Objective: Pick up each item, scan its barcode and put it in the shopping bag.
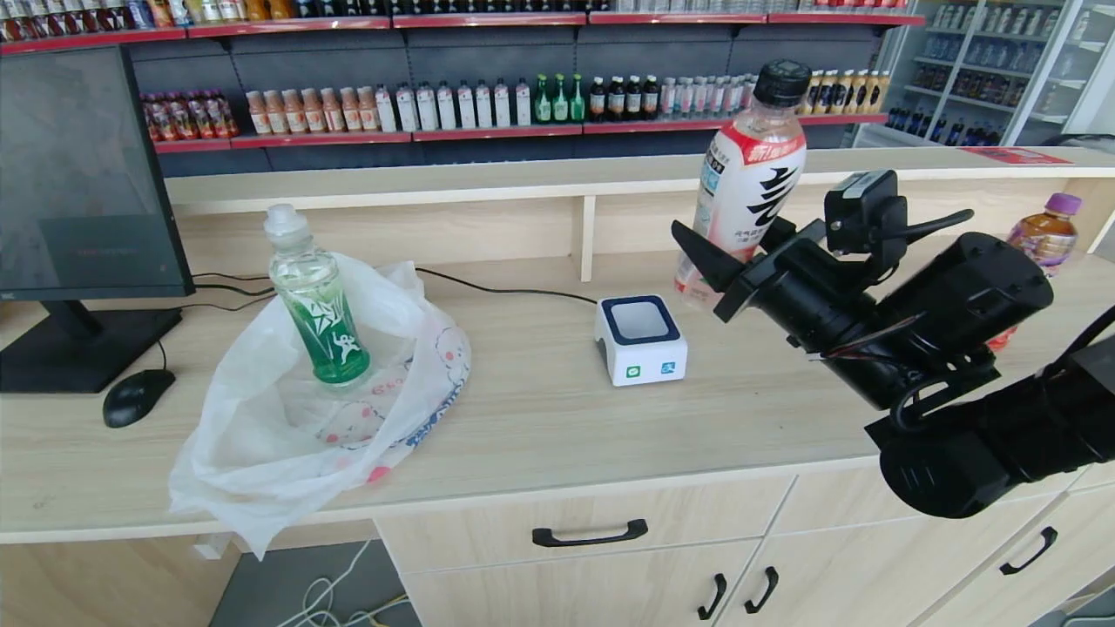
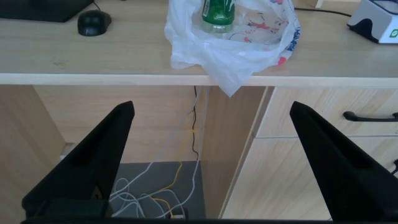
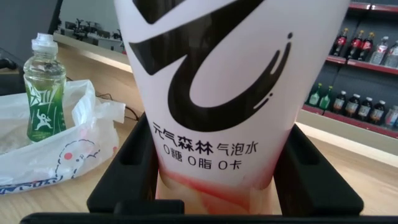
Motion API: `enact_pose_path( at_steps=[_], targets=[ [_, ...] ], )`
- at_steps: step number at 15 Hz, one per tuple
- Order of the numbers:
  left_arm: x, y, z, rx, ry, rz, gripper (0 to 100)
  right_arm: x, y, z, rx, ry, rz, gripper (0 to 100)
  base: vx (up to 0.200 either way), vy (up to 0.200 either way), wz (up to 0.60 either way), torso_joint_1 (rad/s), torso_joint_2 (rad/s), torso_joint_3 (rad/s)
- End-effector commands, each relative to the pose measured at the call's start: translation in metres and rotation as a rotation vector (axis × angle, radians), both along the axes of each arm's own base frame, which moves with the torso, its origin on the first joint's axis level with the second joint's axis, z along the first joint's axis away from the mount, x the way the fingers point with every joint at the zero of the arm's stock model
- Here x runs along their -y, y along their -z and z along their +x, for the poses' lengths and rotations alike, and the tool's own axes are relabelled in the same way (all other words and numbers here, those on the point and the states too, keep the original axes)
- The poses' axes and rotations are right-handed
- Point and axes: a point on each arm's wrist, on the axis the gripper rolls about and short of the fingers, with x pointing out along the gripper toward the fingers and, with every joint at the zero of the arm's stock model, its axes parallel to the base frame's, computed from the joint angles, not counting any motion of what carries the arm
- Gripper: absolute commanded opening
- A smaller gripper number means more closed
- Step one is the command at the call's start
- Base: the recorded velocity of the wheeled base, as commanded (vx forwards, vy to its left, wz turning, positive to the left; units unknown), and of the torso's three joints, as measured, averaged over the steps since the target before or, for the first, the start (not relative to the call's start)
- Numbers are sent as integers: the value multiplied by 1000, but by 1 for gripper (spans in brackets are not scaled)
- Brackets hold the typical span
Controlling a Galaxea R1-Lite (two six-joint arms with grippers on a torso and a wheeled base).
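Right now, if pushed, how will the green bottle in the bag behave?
It probably tips easily: the green bottle is tall, narrow, and stands on the soft shopping bag. Once down, its round body would likely roll.

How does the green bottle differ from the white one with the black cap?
The green bottle stands in the spread-open shopping bag on the counter; the white bottle is held above the counter in the right pincer. The green bottle has a pale cap; the white bottle has a black cap and a white and red label. Both are plastic drink bottles, close to upright.
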Motion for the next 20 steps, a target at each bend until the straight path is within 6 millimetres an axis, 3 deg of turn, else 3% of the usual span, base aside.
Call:
enact_pose_path(
  at_steps=[1,6,10,14,20],
  targets=[
    [0,0,0,0,0,1,100,0,0,0,2,1,-1,0,0,0,0,0,0,0],
    [0,0,0,1,0,-1,100,4,-1,6,25,29,-16,0,0,0,0,0,0,0],
    [0,0,0,1,0,1,100,25,-11,26,198,63,-154,0,0,0,0,0,0,0],
    [0,0,0,1,0,1,100,20,10,36,262,31,-298,0,0,0,0,0,0,0],
    [0,0,0,0,0,4,100,18,33,51,244,51,-345,0,0,0,0,0,0,0]
  ],
)
